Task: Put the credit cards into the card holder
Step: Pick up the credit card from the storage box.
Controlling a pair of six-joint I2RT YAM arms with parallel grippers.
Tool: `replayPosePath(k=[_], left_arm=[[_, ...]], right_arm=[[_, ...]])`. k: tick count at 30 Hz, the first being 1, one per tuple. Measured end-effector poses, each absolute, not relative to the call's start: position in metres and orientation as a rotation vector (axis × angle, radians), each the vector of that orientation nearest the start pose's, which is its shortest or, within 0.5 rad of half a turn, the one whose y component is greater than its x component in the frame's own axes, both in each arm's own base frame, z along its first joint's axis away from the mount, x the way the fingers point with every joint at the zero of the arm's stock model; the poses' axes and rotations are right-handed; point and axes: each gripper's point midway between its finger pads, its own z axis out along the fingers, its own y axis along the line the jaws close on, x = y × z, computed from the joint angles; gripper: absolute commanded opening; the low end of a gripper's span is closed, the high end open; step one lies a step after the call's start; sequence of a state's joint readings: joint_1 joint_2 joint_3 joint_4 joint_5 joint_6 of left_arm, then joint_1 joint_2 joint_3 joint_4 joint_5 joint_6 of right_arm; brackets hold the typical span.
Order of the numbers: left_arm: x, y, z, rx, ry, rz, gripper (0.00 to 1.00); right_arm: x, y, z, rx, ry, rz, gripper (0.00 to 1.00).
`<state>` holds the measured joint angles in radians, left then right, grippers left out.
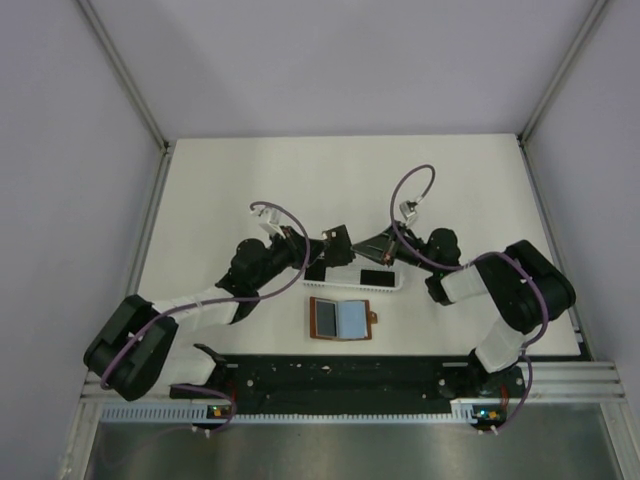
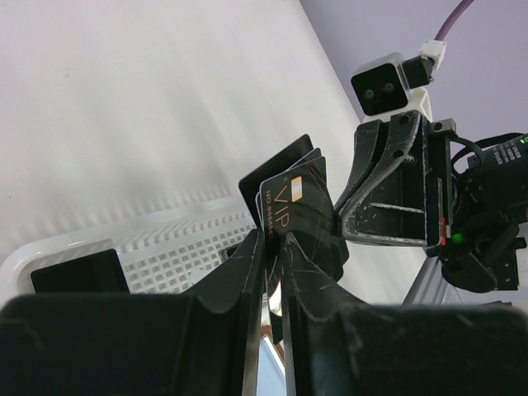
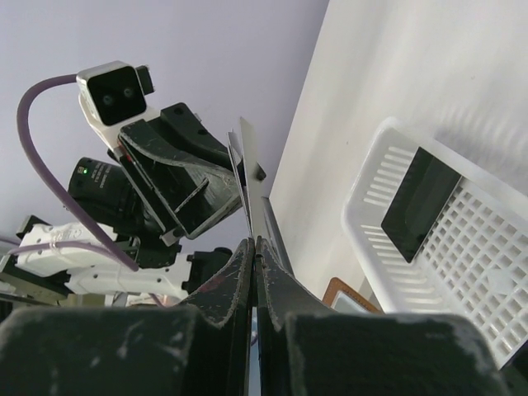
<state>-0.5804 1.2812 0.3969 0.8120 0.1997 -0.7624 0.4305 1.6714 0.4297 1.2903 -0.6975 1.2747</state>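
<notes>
Pinching a fan of credit cards (image 2: 290, 198) from both sides, above the white slotted basket (image 3: 462, 247).
Just in front of the basket, flat on the counter (image 1: 250, 180): brown card holder (image 1: 343, 319), open, bluish pockets up. Inside the basket, one toward each end: two black cards (image 1: 375, 277), lying flat. Above the basket: left claw (image 2: 272, 239) closed narrowly on the VIP-marked card's lower edge, right claw (image 3: 252, 241) pressed together on the fan, edge-on and upright.

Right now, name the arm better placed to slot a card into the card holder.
Left, probably: the left gripper pinches the front VIP card, while the right gripper clamps the credit cards; the open card holder lies close to both.
</notes>
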Motion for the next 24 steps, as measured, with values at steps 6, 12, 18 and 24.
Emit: replayPosePath(k=[6,12,18,24], left_arm=[[0.291,-0.264,0.156,0.001,1.811,-1.166,0.17],[0.295,-0.261,0.151,-0.006,1.824,-1.165,0.16],[0.299,-0.26,0.145,-0.006,1.839,-1.151,0.1],[0.303,-0.258,0.132,0.001,1.87,-1.12,0.09]], right_arm=[[0.279,0.278,0.151,0.139,1.884,1.775,0.0],[0.286,0.272,0.145,0.163,1.89,1.752,0.0],[0.286,0.265,0.134,0.171,1.909,1.722,0.0],[0.282,0.258,0.122,0.153,1.926,1.675,0.0]])
